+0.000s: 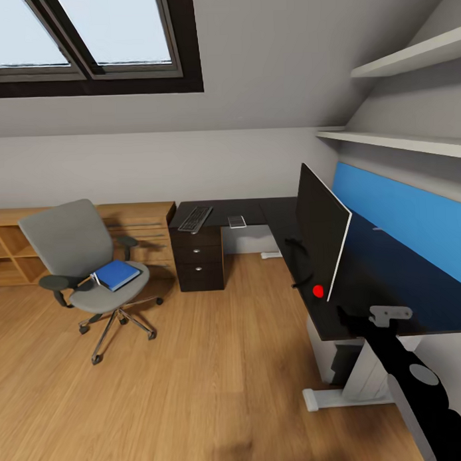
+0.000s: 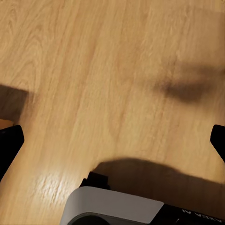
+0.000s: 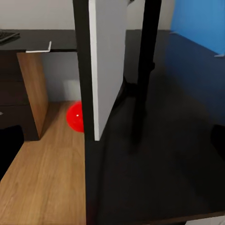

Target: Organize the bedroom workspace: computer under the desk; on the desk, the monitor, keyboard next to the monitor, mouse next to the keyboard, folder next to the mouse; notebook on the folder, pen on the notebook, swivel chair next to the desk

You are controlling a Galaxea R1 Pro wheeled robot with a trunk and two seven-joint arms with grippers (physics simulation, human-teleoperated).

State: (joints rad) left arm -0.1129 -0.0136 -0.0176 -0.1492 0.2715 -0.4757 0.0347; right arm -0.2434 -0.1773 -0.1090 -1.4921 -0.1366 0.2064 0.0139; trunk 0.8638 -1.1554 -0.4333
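Note:
The monitor stands on the black desk, edge-on to me, with its red dot at a lower corner. My right gripper hovers open over the desk just behind the monitor's near edge, holding nothing. The keyboard lies on the far wing above the drawer unit, with a small grey flat notebook beside it. At the left, the grey swivel chair holds the blue folder on its seat. A light-grey box under the desk's near end looks like the computer. My left gripper hangs open over bare wood floor.
A light-wood dresser runs along the back wall behind the chair. White wall shelves hang above the desk's blue back panel. Wood floor spreads between chair and desk. A white desk foot juts out low.

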